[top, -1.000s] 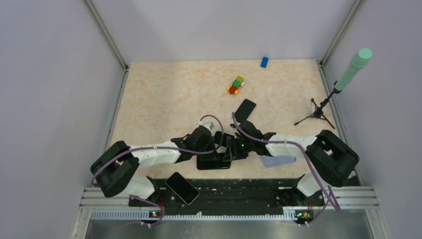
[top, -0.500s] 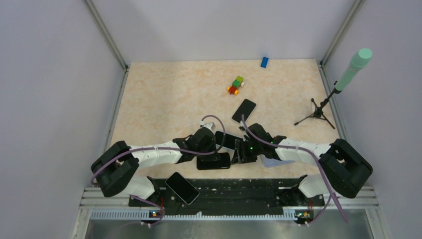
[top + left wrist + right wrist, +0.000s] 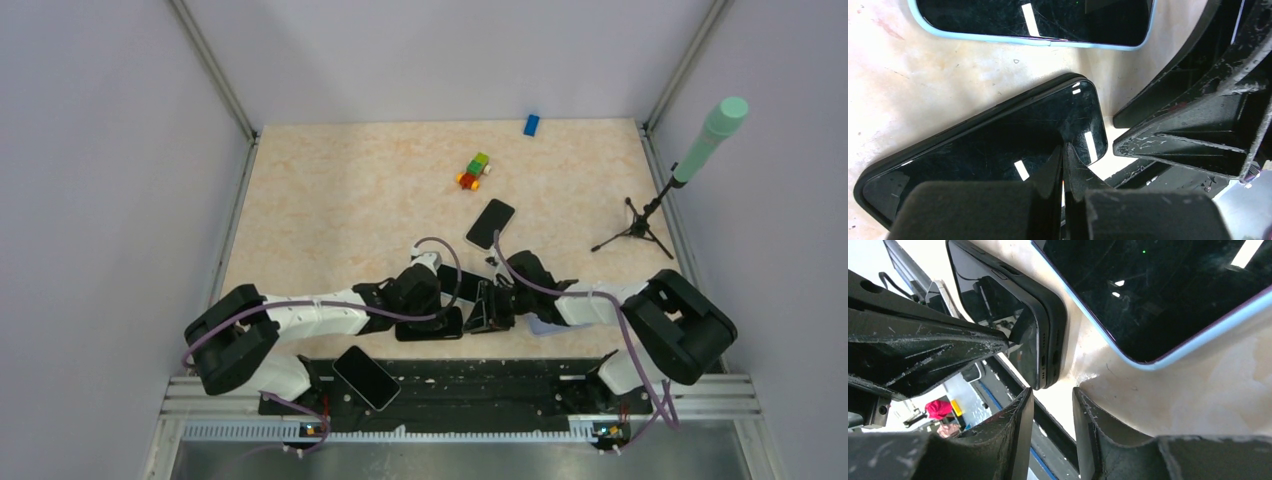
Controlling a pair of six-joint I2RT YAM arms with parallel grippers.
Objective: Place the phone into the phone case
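Note:
A black phone in a black case (image 3: 436, 327) lies flat near the table's front edge; it also shows in the left wrist view (image 3: 988, 145). My left gripper (image 3: 432, 303) is shut, and its closed tips (image 3: 1064, 152) rest on the screen near the phone's right end. My right gripper (image 3: 488, 312) stands at that same end, open by a narrow gap (image 3: 1050, 397) with nothing between the fingers; the cased phone's bottom edge (image 3: 1045, 350) is just ahead of them. A second phone with a light blue rim (image 3: 1033, 20) lies just behind, also in the right wrist view (image 3: 1158, 295).
A third dark phone (image 3: 490, 223) lies farther back. A pale lavender case (image 3: 548, 325) lies under my right arm. Another phone (image 3: 365, 377) sits on the front rail. Toy blocks (image 3: 473, 171), a blue block (image 3: 531, 124) and a small tripod (image 3: 635, 232) stand at the back and right.
My right gripper has moved slightly toward the table's front edge at the black phone's right end. My left gripper has shifted slightly. The phones have not moved.

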